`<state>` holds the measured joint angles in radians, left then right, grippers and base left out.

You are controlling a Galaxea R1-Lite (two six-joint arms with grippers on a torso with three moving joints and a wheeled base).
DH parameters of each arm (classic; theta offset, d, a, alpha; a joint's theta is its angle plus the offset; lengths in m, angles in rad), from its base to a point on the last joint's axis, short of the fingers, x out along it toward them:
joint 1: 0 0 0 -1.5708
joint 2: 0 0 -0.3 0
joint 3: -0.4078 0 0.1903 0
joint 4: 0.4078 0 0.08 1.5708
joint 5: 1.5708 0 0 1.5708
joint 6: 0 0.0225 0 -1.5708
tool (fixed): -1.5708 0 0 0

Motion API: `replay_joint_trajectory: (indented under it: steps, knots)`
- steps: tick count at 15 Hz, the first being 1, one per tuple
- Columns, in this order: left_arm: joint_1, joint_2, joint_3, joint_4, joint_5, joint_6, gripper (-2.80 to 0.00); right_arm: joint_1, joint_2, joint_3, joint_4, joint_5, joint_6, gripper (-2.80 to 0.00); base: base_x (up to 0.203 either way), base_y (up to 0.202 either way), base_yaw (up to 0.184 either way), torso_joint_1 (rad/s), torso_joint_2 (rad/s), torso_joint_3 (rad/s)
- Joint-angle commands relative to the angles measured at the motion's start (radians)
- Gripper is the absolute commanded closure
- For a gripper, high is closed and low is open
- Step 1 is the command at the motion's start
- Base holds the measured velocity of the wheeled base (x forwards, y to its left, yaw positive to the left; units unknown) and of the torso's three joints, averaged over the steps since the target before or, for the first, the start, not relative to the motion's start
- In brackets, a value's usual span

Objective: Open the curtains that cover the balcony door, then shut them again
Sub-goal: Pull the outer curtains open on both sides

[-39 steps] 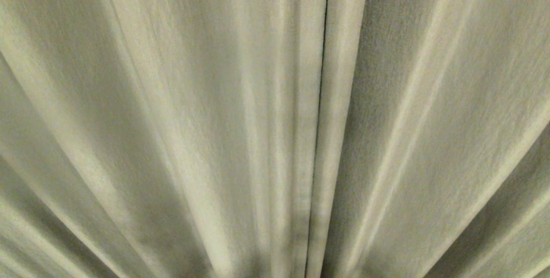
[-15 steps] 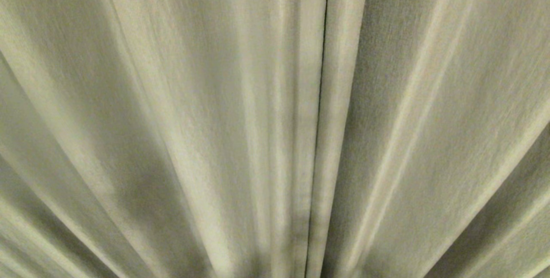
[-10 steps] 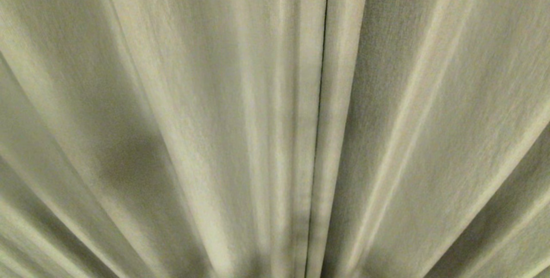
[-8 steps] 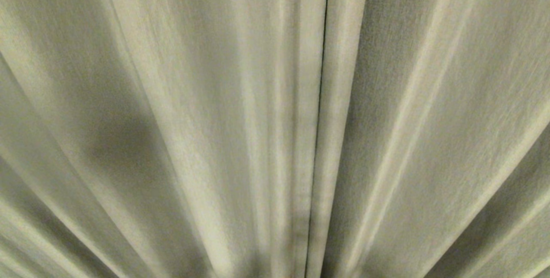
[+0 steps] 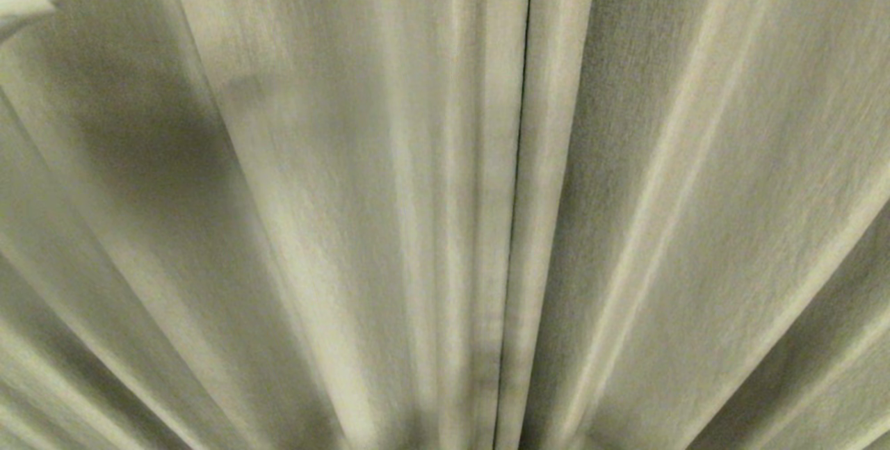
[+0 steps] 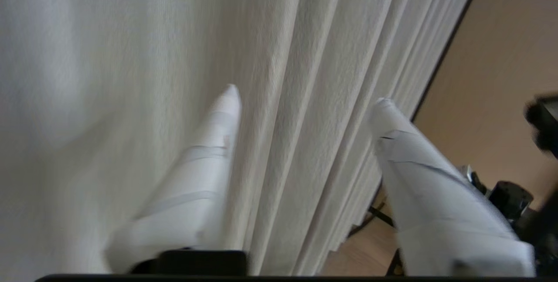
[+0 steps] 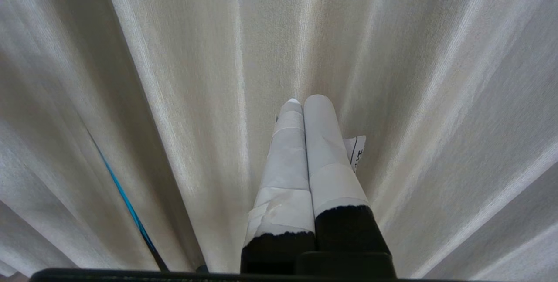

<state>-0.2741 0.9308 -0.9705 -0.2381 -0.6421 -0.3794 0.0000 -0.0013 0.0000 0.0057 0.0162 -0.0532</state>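
Matt, coarsely woven cream cloth in the curtains (image 5: 695,158), pleated and faintly ribbed; white tape, smooth and dull, wound over the fingers (image 6: 209,160) of the left gripper (image 6: 305,94) beside the curtains; smooth pale floor (image 6: 492,77) beyond them.

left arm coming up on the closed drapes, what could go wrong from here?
1. The left gripper is open with several pleats of the curtains beyond its fingertips; it may pinch a mid-panel fold, not the edge at the centre seam, so the panel bunches.
2. The right gripper is shut and idle, so it likely gives no backup.
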Motion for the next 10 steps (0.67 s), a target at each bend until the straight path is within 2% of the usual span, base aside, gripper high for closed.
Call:
replay_joint_trajectory:
  steps: [1,4,8,10]
  knots:
    - [-0.035,0.137,-0.073,-0.005,-0.001,0.001,-2.8,0.0,0.001,0.0,-0.001,0.001,0.0,0.0,0.0,0.0,0.0,0.0,0.0,0.0]
    - [-0.12,0.217,-0.152,-0.009,0.006,0.004,-2.8,0.0,0.001,0.0,0.0,0.001,0.0,0.0,0.0,0.0,0.0,0.0,0.0,0.0]
    - [-0.243,0.273,-0.184,-0.009,0.12,0.062,-2.8,0.0,0.001,0.0,0.0,0.001,0.0,0.0,0.0,0.0,0.0,0.0,0.0,0.0]
    - [-0.305,0.298,-0.197,-0.01,0.182,0.068,-2.8,0.0,0.001,0.0,-0.001,0.001,0.0,0.0,0.0,0.0,0.0,0.0,0.0,0.0]
